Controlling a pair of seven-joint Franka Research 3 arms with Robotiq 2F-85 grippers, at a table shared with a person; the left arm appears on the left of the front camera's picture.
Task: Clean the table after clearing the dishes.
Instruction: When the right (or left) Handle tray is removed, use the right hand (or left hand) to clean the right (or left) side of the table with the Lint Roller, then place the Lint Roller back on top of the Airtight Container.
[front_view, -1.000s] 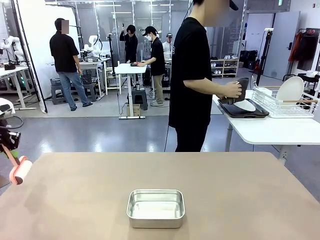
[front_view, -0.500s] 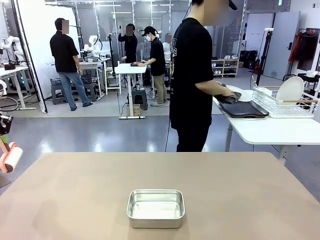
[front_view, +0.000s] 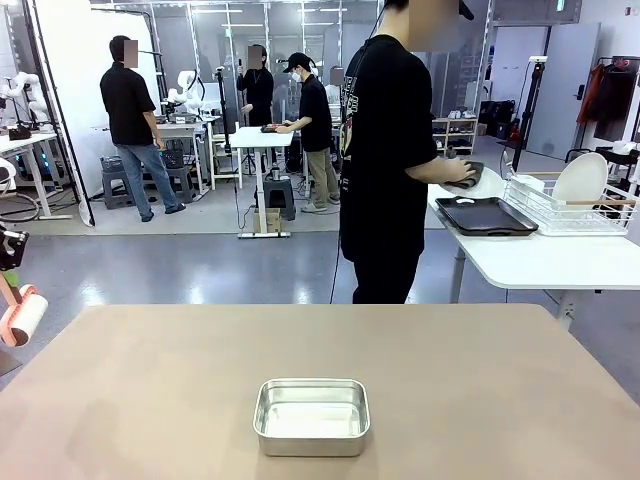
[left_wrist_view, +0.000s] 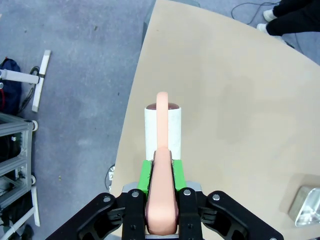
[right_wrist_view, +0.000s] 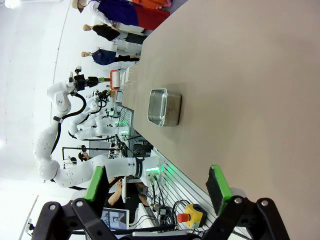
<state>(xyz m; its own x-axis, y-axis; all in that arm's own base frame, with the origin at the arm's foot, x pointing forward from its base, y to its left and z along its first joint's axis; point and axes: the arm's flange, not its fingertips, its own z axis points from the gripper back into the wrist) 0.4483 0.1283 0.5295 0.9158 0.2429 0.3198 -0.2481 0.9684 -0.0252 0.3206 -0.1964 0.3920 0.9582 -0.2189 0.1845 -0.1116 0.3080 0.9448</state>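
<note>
Since the earlier front frame the lint roller (front_view: 22, 318) has swung up and outward past the left edge, from hanging tilted by the table's far-left corner to sitting higher with its white roll beside the edge. The person (front_view: 385, 160) at the side table (front_view: 545, 262) is still at work: the dark tray lies flat as before, and the person's hand (front_view: 462, 175) holds a dark item above it. A white plate (front_view: 579, 180) stands in the wire rack (front_view: 570, 212) there, so the dishes look cleared off the main surface.

The left claw (left_wrist_view: 161, 186) is clamped tight on the roller's pink handle, green pads (left_wrist_view: 145, 175) pressing it from both sides. The right claw (right_wrist_view: 157, 187) stands wide open and holds nothing.

The table (front_view: 450, 380) is bare but for a steel pan (front_view: 312, 416) near the middle of its near edge. In the left wrist view the roller's handle runs straight out from the claw, its roll lying lengthwise in line with it, right over the table's rim, with the brown top spreading away ahead and to one side and the floor on the other. The left arm is plainly the nearer one for wiping. My judgement is that the next move calls for bringing the roll inward and down onto the top, then pulling it across the handle's line, steering clear of the pan.
</note>
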